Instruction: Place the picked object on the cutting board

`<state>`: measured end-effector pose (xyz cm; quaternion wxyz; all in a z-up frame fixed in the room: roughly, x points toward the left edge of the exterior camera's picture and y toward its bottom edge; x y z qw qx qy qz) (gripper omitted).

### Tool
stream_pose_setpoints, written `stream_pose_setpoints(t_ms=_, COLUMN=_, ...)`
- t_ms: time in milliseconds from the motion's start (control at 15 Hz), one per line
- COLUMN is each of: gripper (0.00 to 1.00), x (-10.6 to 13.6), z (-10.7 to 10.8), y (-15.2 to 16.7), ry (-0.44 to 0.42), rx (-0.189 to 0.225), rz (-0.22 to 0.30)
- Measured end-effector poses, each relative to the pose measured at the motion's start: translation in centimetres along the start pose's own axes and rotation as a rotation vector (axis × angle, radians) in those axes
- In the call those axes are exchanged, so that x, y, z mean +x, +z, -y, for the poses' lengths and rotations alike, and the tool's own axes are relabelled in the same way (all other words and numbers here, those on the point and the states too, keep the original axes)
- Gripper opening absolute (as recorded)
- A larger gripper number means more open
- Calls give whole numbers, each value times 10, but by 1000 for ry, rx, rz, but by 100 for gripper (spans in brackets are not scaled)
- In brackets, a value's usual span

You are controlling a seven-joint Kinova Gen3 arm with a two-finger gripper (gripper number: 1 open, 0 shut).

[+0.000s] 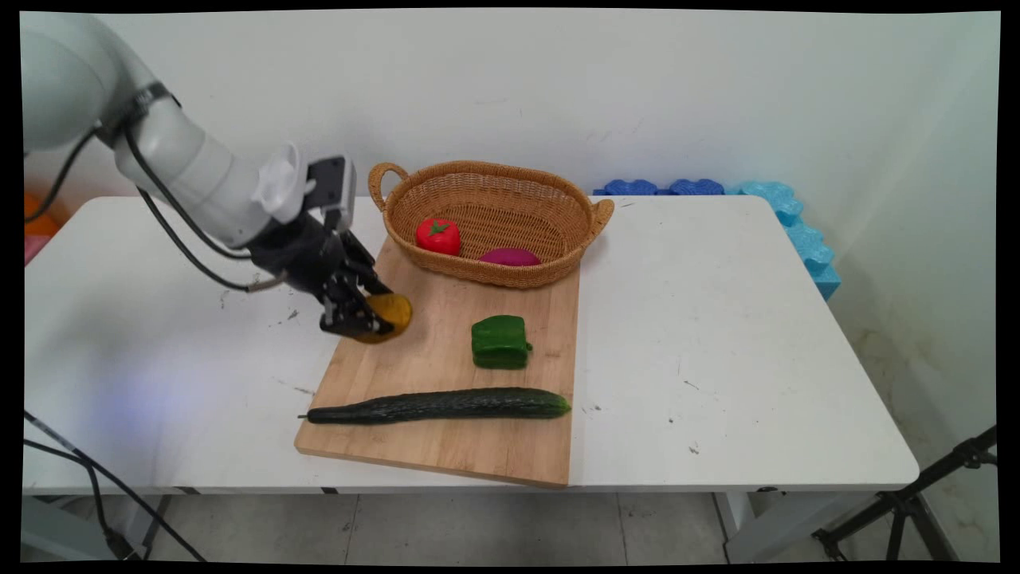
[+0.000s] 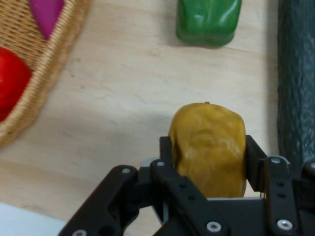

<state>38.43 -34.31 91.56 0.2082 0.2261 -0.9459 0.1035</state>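
Gripper clamped on a yellow-brown potato, one finger each side, at the board's 10 o'clock corner. Potato is held clear above the wood, not touching it. W/ potato as centre: basket at 2 o'clock, holding tomato & a purple veg; pepper at 3-4; cucumber at 5, along board's near edge.

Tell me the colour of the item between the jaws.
Mustard yellow; the item shows best in the hand view.
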Motion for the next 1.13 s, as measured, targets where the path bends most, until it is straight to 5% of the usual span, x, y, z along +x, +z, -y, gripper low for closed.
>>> stream_pose_setpoints(t_ms=800, gripper=0, x=-6, z=-25, y=48, ry=-23, rx=47, rz=-29)
stream_pose_setpoints(t_ms=867, gripper=100, x=-6, z=-26, y=50, ry=-26, rx=53, rz=-32)
stream_pose_setpoints(t_ms=1133, gripper=100, x=-7, z=-32, y=54, ry=-33, rx=65, rz=-46)
